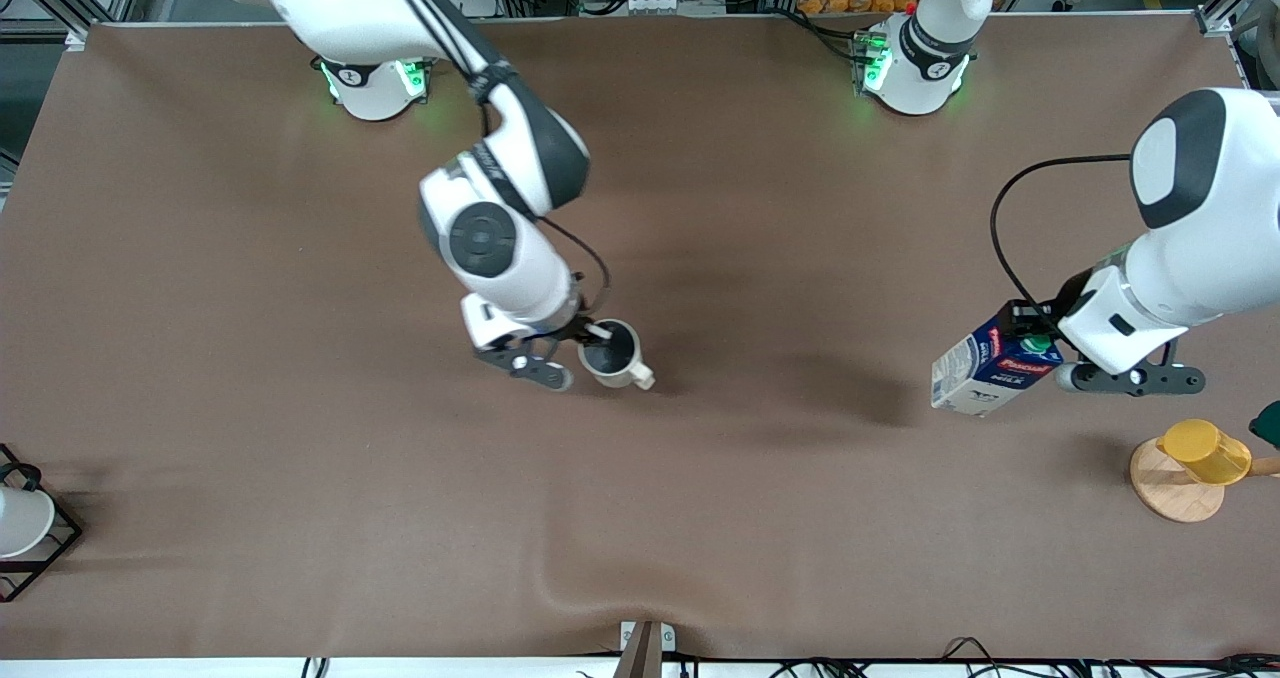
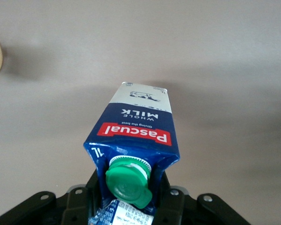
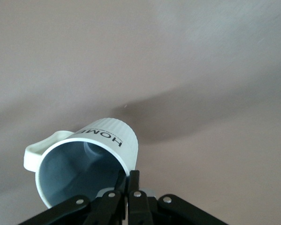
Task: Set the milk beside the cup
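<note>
Brown cloth covers the table. At right of frame the left gripper (image 1: 1035,350) pinches the milk carton (image 1: 985,368) by its gable, tilted, aloft; stiff card, contents may slosh. Mid-frame, the right gripper (image 1: 598,334) clamps the mug (image 1: 612,354) rim: fragile, slippery. Fingertips hidden.

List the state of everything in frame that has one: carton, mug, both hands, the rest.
milk carton: cap on, tilted, lifted off the table, held at its top
left hand: shut on the milk carton, over the table's left-arm end
mug: empty, held by its rim
right hand: shut on the mug rim, mid-table
yellow cup: hanging on a wooden mug stand
</note>
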You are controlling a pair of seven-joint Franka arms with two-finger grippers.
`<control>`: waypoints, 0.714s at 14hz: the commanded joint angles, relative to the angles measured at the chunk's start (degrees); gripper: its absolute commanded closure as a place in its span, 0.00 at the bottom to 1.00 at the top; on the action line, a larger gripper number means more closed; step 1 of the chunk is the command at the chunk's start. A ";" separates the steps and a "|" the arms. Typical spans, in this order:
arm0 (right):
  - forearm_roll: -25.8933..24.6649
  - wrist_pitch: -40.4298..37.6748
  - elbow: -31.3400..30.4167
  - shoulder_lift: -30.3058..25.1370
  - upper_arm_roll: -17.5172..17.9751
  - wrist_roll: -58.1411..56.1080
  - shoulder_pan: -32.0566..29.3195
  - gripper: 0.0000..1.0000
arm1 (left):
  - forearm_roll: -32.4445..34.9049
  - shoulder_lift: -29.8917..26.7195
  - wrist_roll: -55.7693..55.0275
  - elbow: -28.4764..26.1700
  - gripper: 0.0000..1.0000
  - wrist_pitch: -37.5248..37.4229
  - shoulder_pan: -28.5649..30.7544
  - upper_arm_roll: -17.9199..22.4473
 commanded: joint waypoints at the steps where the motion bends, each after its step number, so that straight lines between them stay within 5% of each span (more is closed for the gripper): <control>1: -0.35 2.46 3.73 4.11 -0.95 4.89 3.95 1.00 | 1.36 -0.92 -0.71 0.32 0.51 -2.42 0.09 -1.55; 9: -2.90 5.19 3.82 8.07 -0.95 8.95 7.22 1.00 | 1.36 -1.27 -7.63 0.32 0.50 -7.17 0.09 -8.13; 10: -3.33 5.19 3.82 8.16 -0.95 8.86 7.22 0.81 | 1.36 -1.19 -10.53 0.32 0.50 -7.35 0.17 -9.54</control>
